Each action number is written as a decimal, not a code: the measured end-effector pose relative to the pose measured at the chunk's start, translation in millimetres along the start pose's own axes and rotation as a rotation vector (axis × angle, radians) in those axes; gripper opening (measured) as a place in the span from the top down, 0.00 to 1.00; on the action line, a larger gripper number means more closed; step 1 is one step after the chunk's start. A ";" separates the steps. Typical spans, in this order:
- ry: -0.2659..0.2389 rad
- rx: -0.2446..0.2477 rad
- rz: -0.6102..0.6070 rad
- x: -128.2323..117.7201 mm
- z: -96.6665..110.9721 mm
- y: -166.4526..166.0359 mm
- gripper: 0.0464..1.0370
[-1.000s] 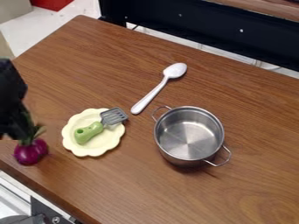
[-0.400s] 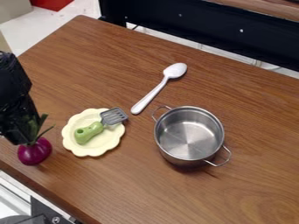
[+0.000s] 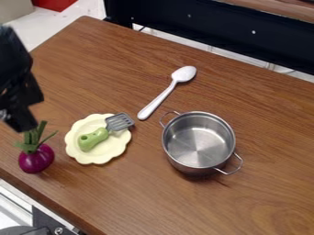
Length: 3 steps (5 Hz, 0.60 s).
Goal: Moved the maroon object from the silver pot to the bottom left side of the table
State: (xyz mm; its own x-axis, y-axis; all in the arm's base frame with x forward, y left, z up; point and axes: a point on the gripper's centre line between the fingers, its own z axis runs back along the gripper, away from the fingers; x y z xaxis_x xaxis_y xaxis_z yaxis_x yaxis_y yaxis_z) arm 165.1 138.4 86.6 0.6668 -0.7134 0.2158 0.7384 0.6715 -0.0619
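Note:
The black gripper (image 3: 30,114) hangs at the left edge of the camera view, open, just above the maroon onion. That onion (image 3: 36,159), round with green leaves on top, stands on the lower left part of the wooden table (image 3: 257,202), close to its front edge. Its leaves are free of the gripper, and their tips come up near the lower fingertip. Right of centre, the silver pot (image 3: 198,142) has nothing inside and a wire handle on each side.
A pale yellow scalloped plate (image 3: 93,157) lies just right of the onion, holding a toy spatula (image 3: 93,139) with a green handle and grey blade. A silver spoon (image 3: 162,95) lies diagonally between plate and pot, farther back. A black rail (image 3: 211,30) runs behind the table.
The gripper has let go of the onion and risen from its leaves. Earlier the onion shifted slightly right; since the later of the earlier frames it has kept its place.

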 end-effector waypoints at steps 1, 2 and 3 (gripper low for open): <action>0.012 -0.026 0.030 17.6 7.4 -4.2 0.04; 0.002 -0.005 0.058 44.2 10.8 -2.9 0.04; -0.013 0.019 0.113 74.1 14.1 1.1 0.04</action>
State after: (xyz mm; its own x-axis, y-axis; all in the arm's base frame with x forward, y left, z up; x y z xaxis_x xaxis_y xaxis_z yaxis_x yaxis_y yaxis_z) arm 213.9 89.2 116.3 0.7443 -0.6303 0.2209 0.6564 0.7514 -0.0680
